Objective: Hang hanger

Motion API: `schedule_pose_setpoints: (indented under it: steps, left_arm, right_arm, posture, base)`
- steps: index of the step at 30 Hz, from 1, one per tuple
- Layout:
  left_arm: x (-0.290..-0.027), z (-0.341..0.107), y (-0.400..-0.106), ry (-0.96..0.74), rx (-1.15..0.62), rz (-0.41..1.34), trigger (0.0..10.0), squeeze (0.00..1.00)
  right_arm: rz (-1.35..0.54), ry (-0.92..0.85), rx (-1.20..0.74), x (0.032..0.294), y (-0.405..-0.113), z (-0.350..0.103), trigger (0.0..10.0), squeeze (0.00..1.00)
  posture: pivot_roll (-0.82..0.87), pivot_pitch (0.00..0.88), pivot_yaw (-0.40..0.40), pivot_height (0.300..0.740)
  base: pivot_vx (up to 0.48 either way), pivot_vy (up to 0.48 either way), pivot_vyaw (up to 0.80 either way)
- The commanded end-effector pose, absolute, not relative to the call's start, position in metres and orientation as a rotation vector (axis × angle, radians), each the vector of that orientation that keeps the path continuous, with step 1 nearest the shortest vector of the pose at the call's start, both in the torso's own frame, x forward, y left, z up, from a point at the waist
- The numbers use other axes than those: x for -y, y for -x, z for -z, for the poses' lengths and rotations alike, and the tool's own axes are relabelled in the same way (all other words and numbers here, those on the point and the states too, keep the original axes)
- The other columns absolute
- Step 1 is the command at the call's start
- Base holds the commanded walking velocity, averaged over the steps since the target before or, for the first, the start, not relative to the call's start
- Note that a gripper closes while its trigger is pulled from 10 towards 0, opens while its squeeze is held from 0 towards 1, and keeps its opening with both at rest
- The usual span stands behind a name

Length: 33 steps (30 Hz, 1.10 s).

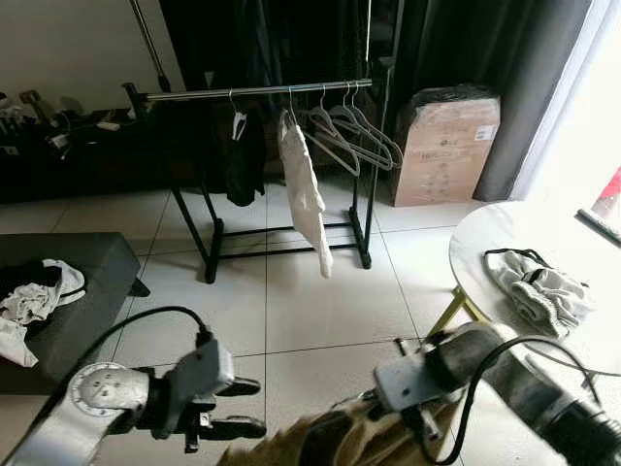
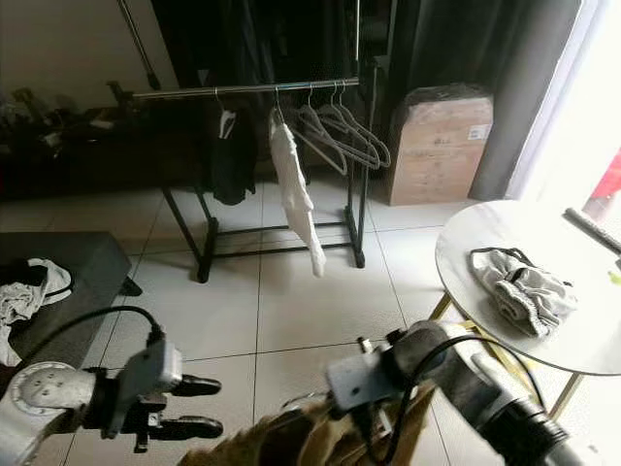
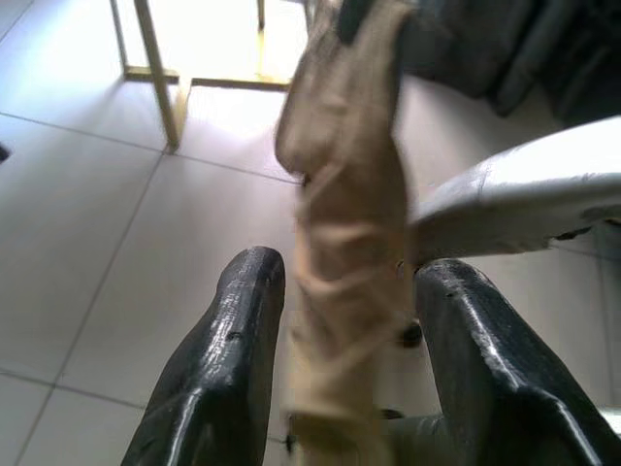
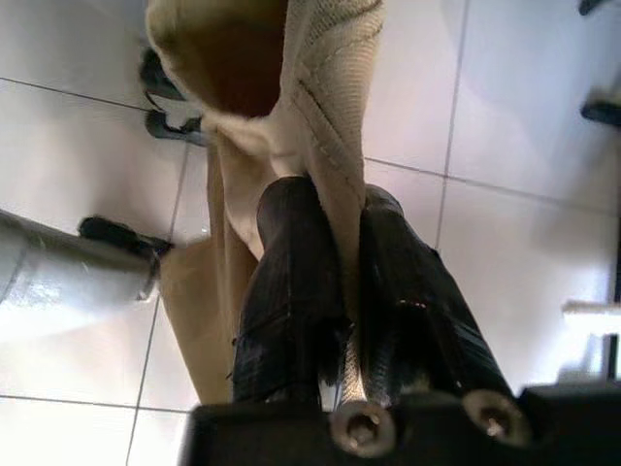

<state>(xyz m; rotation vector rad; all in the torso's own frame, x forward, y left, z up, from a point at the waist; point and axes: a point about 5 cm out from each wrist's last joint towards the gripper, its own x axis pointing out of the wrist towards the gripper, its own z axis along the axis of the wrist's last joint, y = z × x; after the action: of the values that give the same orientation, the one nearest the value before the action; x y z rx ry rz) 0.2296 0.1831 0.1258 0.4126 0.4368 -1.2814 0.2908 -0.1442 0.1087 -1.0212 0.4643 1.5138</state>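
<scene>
Left eye view: the left gripper [image 1: 243,408] sits low, its 2 black fingers parted, with a tan garment [image 1: 320,442] bunched just beside its tips. The right gripper [image 1: 412,427] is pinching a fold of that same cloth. Well ahead of both grippers stands a clothes rack [image 1: 257,91] carrying a dark garment [image 1: 243,160], a white garment [image 1: 304,194] and several empty hangers [image 1: 354,131]. Out beyond the right arm is a round table [image 1: 485,238] with a grey cloth [image 1: 539,291] on it; a cardboard box [image 1: 446,146] stands past the rack.

Right eye view: the same scene — a dark bench [image 2: 82,267] with white clothes [image 2: 24,286] lies ahead of the left gripper, off to its outer side.

Left wrist view: the 2 fingers [image 3: 223,379] stand apart, the tan garment hanging between them, touching neither clearly.

Right wrist view: the 2 fingers [image 4: 291,291] are pressed together on a fold of the tan garment — gripping it. Whether a hanger is inside the cloth cannot be told.
</scene>
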Motion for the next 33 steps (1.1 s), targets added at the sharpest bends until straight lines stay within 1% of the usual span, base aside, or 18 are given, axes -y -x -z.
schedule_pose_setpoints:
  steps: [1,3,5,6,12,14,16,18,21,24,28,33]
  left_arm:
    - [-0.179,-0.128,-0.225,-0.413,-0.429,1.323,10.0,0.00]
    - [-0.172,-0.127,-0.218,-0.411,-0.437,1.401,10.0,0.00]
    - [-0.169,-0.127,-0.216,-0.413,-0.440,1.435,10.0,0.00]
    - [-0.167,-0.125,-0.218,-0.449,-0.434,1.434,10.0,0.00]
    - [-0.155,-0.124,-0.241,-0.574,-0.304,1.290,10.0,0.00]
    - [-0.153,-0.124,-0.242,-0.572,-0.298,1.284,10.0,0.00]
    - [-0.149,-0.123,-0.240,-0.532,-0.287,1.288,10.0,0.00]
    - [-0.148,-0.122,-0.238,-0.517,-0.291,1.300,10.0,0.00]
    - [-0.148,-0.118,-0.229,-0.490,-0.351,1.359,10.0,0.00]
    - [-0.152,-0.123,-0.223,-0.474,-0.375,1.414,10.0,0.00]
    - [-0.158,-0.128,-0.220,-0.492,-0.398,1.439,10.0,0.00]
    - [-0.158,-0.125,-0.221,-0.526,-0.406,1.430,10.0,0.00]
  right_arm:
    - [-1.529,1.026,-0.405,0.137,-0.293,-0.116,0.0,0.00]
    - [-1.554,1.019,-0.396,0.130,-0.291,-0.114,0.0,0.00]
    - [-1.570,1.015,-0.388,0.126,-0.290,-0.112,0.0,0.00]
    - [-1.589,1.007,-0.380,0.122,-0.289,-0.111,0.0,0.00]
    - [-1.643,1.001,-0.343,0.113,-0.283,-0.114,0.0,0.00]
    - [-1.645,1.003,-0.341,0.113,-0.283,-0.115,0.0,0.00]
    - [-1.651,1.004,-0.339,0.112,-0.281,-0.115,0.0,0.00]
    - [-1.653,1.004,-0.338,0.112,-0.281,-0.115,0.0,0.00]
    - [-1.660,1.000,-0.340,0.111,-0.280,-0.113,0.0,0.00]
    - [-1.658,1.027,-0.368,0.111,-0.281,-0.107,0.0,0.00]
    - [-1.657,1.015,-0.366,0.110,-0.282,-0.107,0.0,0.00]
    - [-1.660,1.006,-0.352,0.107,-0.282,-0.110,0.0,0.00]
  posture:
    - [-0.05,0.074,0.032,0.740]
    - [-0.05,0.065,0.033,0.740]
    - [-0.05,0.060,0.034,0.740]
    - [-0.05,0.058,0.036,0.740]
    - [-0.05,0.047,0.035,0.740]
    - [-0.05,0.047,0.035,0.740]
    - [-0.06,0.046,0.033,0.740]
    - [-0.06,0.046,0.033,0.740]
    - [-0.06,0.053,0.033,0.740]
    - [-0.05,0.056,0.035,0.740]
    - [-0.04,0.065,0.035,0.740]
    - [-0.05,0.070,0.035,0.740]
  base:
    - [0.000,0.000,0.00]
    - [0.000,0.000,0.00]
    - [0.000,0.000,0.00]
    - [0.000,0.000,0.00]
    - [0.000,0.000,0.00]
    - [0.000,0.000,0.00]
    - [0.000,0.000,0.00]
    - [0.000,0.000,0.00]
    - [0.000,0.000,0.00]
    - [0.000,0.000,0.00]
    - [0.000,0.000,0.00]
    - [0.000,0.000,0.00]
